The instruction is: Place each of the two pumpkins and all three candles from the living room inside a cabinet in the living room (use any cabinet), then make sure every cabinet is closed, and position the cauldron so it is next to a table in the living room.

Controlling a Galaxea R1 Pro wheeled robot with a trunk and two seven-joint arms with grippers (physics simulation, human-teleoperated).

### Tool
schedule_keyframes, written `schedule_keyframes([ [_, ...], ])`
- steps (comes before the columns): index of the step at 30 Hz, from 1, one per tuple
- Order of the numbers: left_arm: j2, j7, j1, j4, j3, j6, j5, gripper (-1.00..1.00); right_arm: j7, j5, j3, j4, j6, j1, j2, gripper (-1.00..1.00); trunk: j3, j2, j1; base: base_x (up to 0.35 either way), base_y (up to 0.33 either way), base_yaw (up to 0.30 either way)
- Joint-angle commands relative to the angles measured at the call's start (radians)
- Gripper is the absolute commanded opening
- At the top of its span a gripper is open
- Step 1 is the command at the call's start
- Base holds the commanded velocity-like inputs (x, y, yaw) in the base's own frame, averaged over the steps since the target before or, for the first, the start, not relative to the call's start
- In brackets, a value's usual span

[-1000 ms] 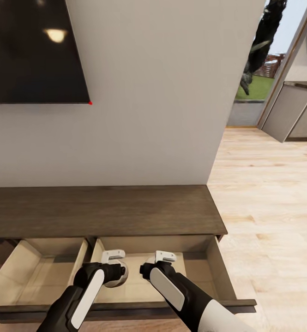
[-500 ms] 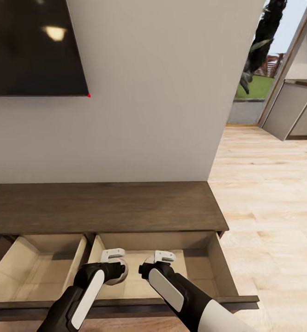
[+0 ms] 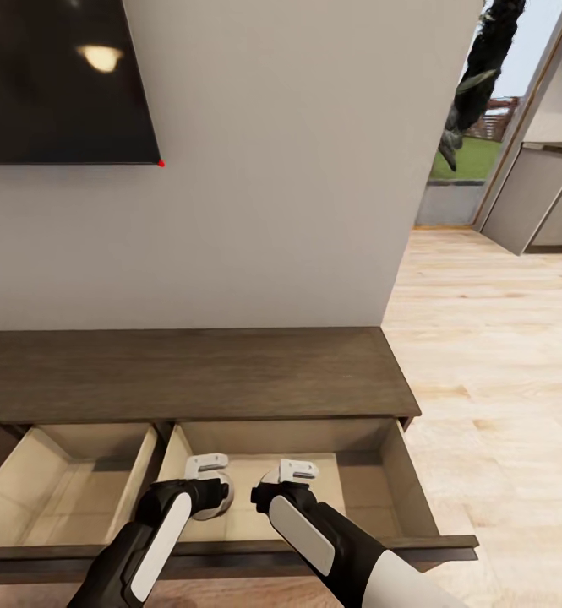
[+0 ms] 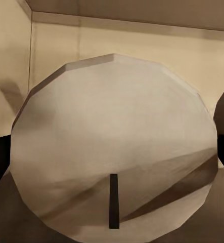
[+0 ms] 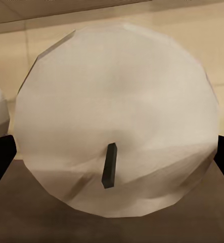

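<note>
The cabinet [image 3: 188, 376] has its drawer open under both my grippers. Left gripper [image 3: 207, 464] pinches one candle [image 4: 114, 147], right gripper [image 3: 298, 469] pinches another candle [image 5: 117, 121]. I'd lower both close to the drawer floor, then release gently.

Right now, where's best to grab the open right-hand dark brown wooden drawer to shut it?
The dark brown drawer's front panel, at its top edge, pinched from above: that edge is thin, bare and nearest the robot, and no handle shows.
</note>
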Motion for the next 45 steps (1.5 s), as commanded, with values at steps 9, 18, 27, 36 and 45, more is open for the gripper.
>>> schedule_keyframes([
  [9,-0.004,0.006,-0.001,-0.015,-0.004,0.004,0.011,-1.00,-0.005,-0.001,0.003,-0.002,0.003,-0.001,0.000,-1.00,-0.020,-0.042,0.023,0.000,0.000,0.000],
  [18,-0.005,0.009,-0.001,-0.015,-0.034,0.004,0.011,-1.00,-0.004,-0.001,0.002,-0.002,0.002,-0.001,0.000,-1.00,-0.048,-0.105,0.057,0.000,0.000,0.000],
  [27,-0.005,0.009,0.000,-0.016,-0.034,0.003,0.010,-1.00,-0.004,-0.001,0.003,-0.002,-0.029,-0.001,0.000,-1.00,-0.070,-0.154,0.084,0.000,0.000,0.000],
  [36,-0.004,0.008,0.000,-0.017,-0.034,0.003,0.010,-1.00,-0.004,-0.001,0.003,-0.003,-0.030,-0.001,0.000,-1.00,-0.079,-0.175,0.096,0.000,0.000,0.000],
  [45,-0.003,0.007,0.000,-0.017,-0.034,0.004,0.011,-1.00,-0.004,-0.002,0.003,-0.004,-0.030,-0.001,0.000,-1.00,-0.079,-0.175,0.096,0.000,0.000,0.000],
])
